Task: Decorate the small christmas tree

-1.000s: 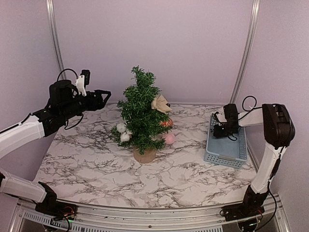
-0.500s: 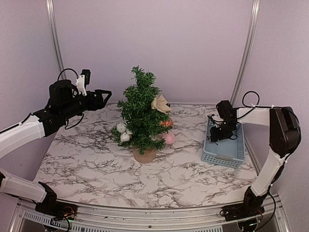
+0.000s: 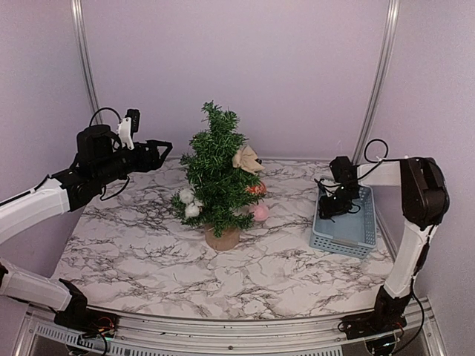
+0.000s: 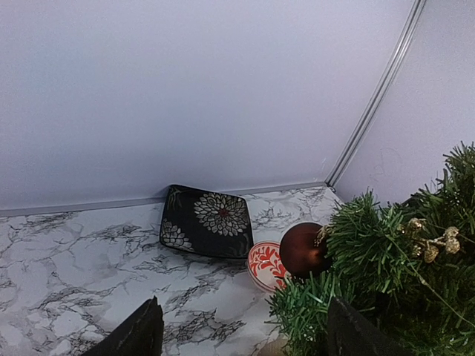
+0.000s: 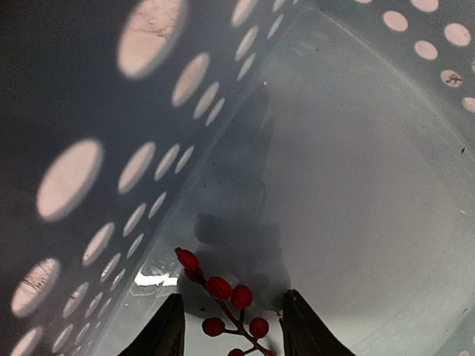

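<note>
Small christmas tree (image 3: 217,174) — bristly (dark green)

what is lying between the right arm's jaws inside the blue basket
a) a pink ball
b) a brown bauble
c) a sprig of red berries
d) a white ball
c, the right wrist view shows a red berry sprig on the floor of the blue basket, right between the right arm's jaws, which stand apart on either side of it
</note>
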`<action>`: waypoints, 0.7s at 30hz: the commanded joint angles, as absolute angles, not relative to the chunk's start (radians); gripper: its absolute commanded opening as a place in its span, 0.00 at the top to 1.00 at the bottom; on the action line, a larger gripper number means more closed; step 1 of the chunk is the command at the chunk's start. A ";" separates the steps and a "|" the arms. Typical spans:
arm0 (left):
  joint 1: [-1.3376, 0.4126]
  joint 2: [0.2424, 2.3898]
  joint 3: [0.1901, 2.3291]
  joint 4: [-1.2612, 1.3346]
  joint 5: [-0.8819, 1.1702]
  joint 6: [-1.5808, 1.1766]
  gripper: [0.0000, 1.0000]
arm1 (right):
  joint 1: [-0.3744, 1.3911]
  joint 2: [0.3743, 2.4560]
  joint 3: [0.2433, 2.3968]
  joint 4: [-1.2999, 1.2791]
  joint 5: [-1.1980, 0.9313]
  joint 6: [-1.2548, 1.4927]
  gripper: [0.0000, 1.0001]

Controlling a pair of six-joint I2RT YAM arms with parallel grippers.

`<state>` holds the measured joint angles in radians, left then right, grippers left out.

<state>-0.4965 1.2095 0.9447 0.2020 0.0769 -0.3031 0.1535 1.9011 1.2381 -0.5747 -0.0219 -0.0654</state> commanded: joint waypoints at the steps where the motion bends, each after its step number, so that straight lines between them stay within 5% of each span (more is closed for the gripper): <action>1: -0.492 1.190 0.937 0.232 0.080 -0.297 0.24 | 0.133 1.902 1.217 -0.538 -0.072 -0.086 0.58; 12: -0.492 1.179 0.929 0.232 0.100 -0.308 0.24 | 0.123 1.841 1.180 -0.513 -0.122 -0.095 0.89; 21: -0.492 1.088 0.891 0.233 0.059 -0.302 0.25 | 0.126 1.598 1.134 -0.459 -0.201 -0.077 0.94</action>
